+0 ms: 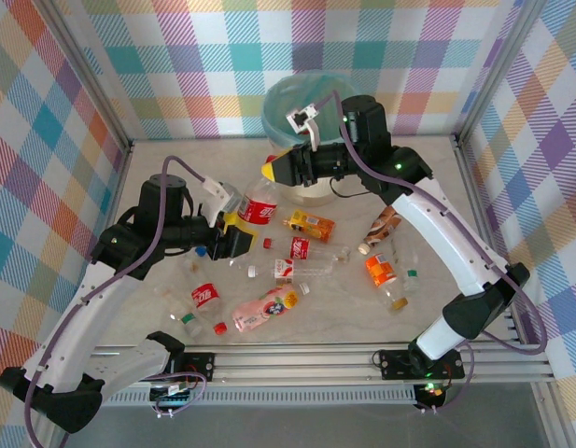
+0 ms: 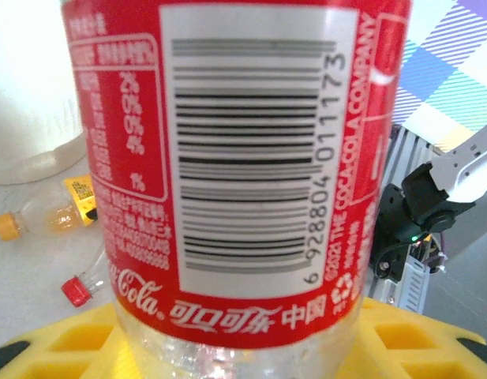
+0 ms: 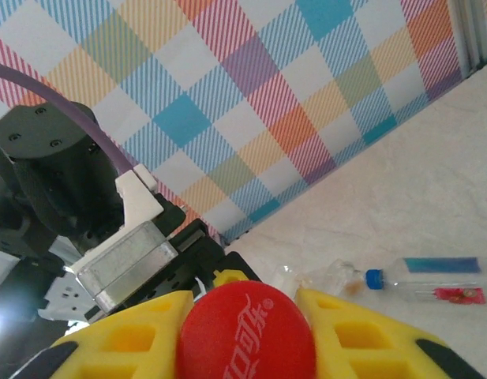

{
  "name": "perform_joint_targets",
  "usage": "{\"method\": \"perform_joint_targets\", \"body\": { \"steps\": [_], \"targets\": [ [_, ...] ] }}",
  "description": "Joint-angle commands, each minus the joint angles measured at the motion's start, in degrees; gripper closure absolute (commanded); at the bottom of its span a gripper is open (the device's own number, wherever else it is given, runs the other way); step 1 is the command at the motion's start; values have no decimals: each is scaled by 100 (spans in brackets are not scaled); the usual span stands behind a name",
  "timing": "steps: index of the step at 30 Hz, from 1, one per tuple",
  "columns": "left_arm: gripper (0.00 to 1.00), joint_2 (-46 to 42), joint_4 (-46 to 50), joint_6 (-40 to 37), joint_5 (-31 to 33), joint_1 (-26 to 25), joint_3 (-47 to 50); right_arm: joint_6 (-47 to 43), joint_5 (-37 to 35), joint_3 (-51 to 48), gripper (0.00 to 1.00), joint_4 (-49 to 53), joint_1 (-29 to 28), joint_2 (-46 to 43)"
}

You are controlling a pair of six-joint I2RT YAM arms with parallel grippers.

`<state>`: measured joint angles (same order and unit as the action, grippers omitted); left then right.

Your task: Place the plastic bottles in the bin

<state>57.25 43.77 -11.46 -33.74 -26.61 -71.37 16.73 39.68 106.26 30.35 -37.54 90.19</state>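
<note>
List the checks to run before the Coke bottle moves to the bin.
1. Left gripper clamped on the Coca-Cola bottle: ok.
2. Right gripper straddles the red cap: ok.
3. Right gripper closed firmly on the cap: cannot tell.
4. Held bottle clear of the loose bottles on the table: ok.
5. Bin open, right beyond the right gripper: ok.

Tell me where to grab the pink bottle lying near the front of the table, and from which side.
Grip the pink bottle across the middle of its body, coming straight down from above. It lies flat on its side on the table, slanted, so close the fingers across its narrow width rather than along its length.
</note>
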Motion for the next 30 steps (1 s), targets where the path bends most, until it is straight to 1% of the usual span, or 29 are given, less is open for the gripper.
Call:
{"method": "perform_joint_targets", "body": {
  "steps": [1,3,5,6,9,12,15,17,19,22,26,28,30],
  "targets": [
    [43,-215,-82,-105,265,-64,-16,-212,-309,355,75,211,-25,61],
    [33,-309,-191,-2,488,-63,-59,-349,-541,659,80,429,-25,140],
    [20,-437,-316,88,640,-63,-95,-507,-752,994,80,603,-25,204],
    [16,-510,-388,128,722,-59,-100,-619,-891,1191,81,682,-25,243],
    [11,-744,-634,215,1091,-64,-122,-1085,-1526,1936,82,992,-25,407],
    [10,-921,-709,228,1266,-62,-189,-1642,-2382,2654,82,1138,-17,581],
    [10,-1021,-761,293,1334,-64,-210,-2137,-3151,3009,86,867,1,683],
    [10,-1061,-756,270,1364,-62,-180,-2512,-3520,3171,86,615,40,776],
    [11,-1084,-717,193,1490,-63,-148,-2941,-3816,3178,83,235,71,887],
    [11,-1091,-679,86,1773,-64,-90,-3560,-4395,3264,84,-114,81,1159],
    [11,-1085,-548,-105,1929,-64,-59,-4133,-5267,4003,85,101,204,1952],
    [11,-1085,-520,-175,1987,-63,-40,-4154,-5537,4426,85,351,326,2358],
    [12,-1089,-510,-209,2026,-64,-28,-4078,-5700,4581,85,492,456,2635]
  ]
}}
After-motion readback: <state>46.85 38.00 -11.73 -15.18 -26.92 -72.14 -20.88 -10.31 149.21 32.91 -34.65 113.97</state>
